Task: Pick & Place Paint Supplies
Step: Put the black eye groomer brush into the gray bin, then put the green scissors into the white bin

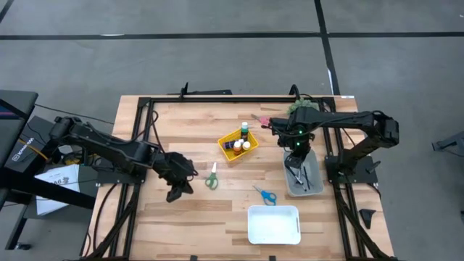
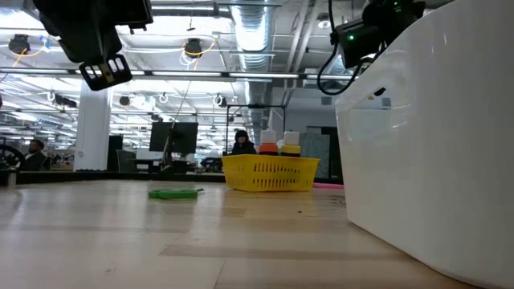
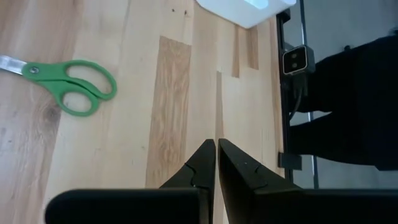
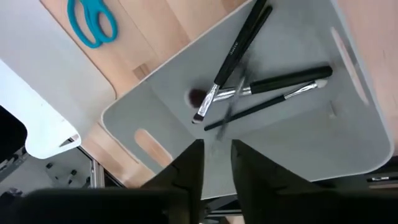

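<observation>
Looking for writing first, we find small pale lettering on the handle of one brush, too small to read, and white lettering on the dark box at the surface's left edge, also unreadable.

The brushes [image 4: 261, 84] are thin, with dark handles and silvery ferrules; several lie crossed over one another inside the gray tray [image 1: 303, 176], one ending in a rounded reddish-brown tuft. We take that tray as our landmark. It sits near the right edge of the wooden surface [image 1: 188, 217].

Our right gripper [image 4: 216, 163] hangs directly above the tray, and its jaws stand slightly apart with nothing between them; the brushes lie just beyond the fingertips, on the tray floor.

To the left of the tray, well apart from it, sits the yellow basket [image 1: 238, 143], holding the paint bottles [image 1: 242, 142]: small, mostly upright bottles with white caps, showing green, orange, yellow and purple. From the low view, two capped bottles poke above the basket's rim.

Between tray and basket, nearer the front, lie the blue scissors [image 1: 265, 195]. The green scissors [image 1: 212, 178] lie farther left, past the basket. The white bin [image 1: 273, 225] sits in front of the tray, just left of it.

Our left gripper [image 3: 216, 163] hovers far left of the tray, beyond the green scissors, its jaws clenched together on nothing.
</observation>
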You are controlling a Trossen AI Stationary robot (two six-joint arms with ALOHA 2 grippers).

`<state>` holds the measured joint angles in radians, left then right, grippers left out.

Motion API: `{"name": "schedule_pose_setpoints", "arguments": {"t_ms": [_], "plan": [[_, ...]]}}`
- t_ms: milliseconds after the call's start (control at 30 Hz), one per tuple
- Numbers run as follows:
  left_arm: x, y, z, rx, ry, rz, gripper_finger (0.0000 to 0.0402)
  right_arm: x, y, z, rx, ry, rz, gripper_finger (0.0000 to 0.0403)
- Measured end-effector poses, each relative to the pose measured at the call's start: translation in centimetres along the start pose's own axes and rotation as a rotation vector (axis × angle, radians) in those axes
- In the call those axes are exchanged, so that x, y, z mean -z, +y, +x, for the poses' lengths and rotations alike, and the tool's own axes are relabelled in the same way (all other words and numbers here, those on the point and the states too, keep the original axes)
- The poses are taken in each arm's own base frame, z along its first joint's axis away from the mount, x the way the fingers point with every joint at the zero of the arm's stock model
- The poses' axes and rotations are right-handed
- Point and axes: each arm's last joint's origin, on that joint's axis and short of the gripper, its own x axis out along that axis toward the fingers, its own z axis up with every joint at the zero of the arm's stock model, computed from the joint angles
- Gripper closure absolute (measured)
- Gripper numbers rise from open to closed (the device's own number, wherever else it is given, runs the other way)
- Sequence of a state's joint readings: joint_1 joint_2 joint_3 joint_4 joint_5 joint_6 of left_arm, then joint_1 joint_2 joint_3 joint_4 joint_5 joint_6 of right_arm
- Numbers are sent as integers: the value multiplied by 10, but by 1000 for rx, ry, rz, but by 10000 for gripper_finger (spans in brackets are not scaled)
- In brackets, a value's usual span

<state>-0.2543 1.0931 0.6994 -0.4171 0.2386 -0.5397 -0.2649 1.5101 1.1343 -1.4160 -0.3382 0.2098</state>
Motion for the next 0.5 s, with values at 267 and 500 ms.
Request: {"name": "schedule_pose_setpoints", "arguments": {"t_ms": [267,500], "plan": [[-3,-1,-2,-12,-46,10,390,-2,6,-16,-18,-74,9,304],[-12,-4,-3,-33,-173,38,390,15,22,-65,-116,-413,-23,303]]}}
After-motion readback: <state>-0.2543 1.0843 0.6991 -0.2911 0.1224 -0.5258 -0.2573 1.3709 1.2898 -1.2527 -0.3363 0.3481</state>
